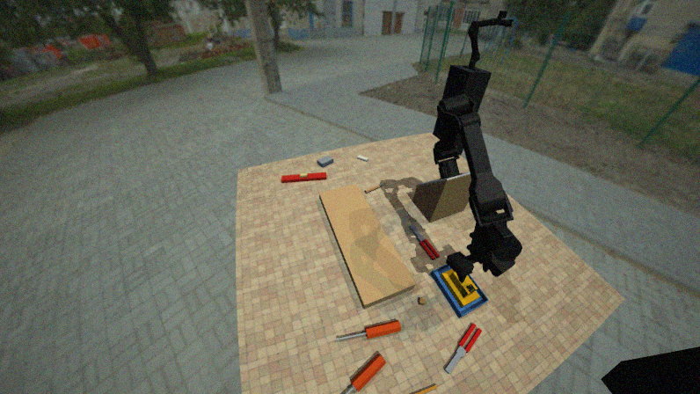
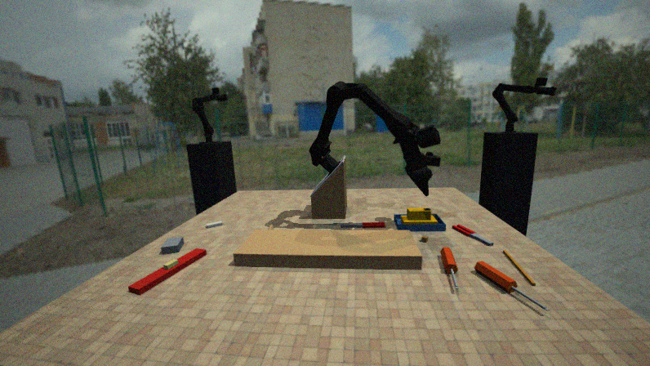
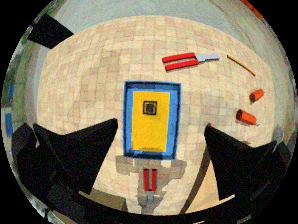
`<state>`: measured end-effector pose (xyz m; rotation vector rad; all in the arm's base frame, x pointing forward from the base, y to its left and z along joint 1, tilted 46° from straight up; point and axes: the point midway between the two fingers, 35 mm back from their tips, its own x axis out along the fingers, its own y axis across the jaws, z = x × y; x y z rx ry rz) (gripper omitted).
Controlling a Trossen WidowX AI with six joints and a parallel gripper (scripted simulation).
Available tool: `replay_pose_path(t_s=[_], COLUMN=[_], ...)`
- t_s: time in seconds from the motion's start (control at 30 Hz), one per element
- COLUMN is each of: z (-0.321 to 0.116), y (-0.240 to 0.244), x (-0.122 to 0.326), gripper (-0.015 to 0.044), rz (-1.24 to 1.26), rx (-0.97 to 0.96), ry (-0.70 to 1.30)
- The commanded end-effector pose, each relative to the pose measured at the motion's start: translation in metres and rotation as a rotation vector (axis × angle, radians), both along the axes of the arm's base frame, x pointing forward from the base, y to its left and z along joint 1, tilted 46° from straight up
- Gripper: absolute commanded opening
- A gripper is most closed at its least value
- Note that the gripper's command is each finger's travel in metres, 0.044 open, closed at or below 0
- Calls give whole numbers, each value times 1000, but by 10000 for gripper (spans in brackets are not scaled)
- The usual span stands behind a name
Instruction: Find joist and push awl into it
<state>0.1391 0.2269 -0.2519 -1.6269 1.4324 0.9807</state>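
Note:
The yellow stud finder (image 1: 473,296) (image 2: 418,213) (image 3: 150,131) lies inside the blue tray (image 1: 446,292) (image 2: 420,227) (image 3: 175,110). My gripper (image 1: 478,274) (image 2: 426,194) (image 3: 162,127) is wide open and empty, above the tray and apart from the stud finder. The tan floor panel (image 1: 342,220) (image 2: 273,245) lies flat beside the tray; I see no hole in it, and the joist is hidden. Two orange-handled tools with metal shafts, one nearer the panel (image 1: 382,329) (image 2: 448,260) and one farther (image 1: 368,371) (image 2: 496,275), lie on the table. I cannot tell which tool is the awl.
Red pliers (image 1: 472,338) (image 2: 470,234) (image 3: 181,61) lie beyond the tray. Another red-handled tool (image 1: 430,247) (image 2: 372,224) (image 3: 153,180) lies between tray and sloped block (image 1: 443,198) (image 2: 328,199). A small brown piece (image 1: 421,300) (image 2: 424,238) lies near the panel. A red level (image 1: 303,177) (image 2: 168,270) lies at the far end.

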Motion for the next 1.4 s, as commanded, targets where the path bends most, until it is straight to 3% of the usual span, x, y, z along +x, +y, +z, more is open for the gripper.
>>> replay_pose_path(t_s=[0.0, 0.37, 0.67, 0.9, 1.13, 1.37], z=[19, 113, 197, 268, 335, 348], y=[-17, -102, -221, -333, -430, -447], x=[36, 165, 213, 200, 139, 121], gripper=[440, 440, 440, 440, 440, 440], rz=[-85, -432, -686, -896, -1110, -1155], rx=[2, 78, 44, -50, -202, -242], ry=[-32, -271, -464, -619, -758, -783])
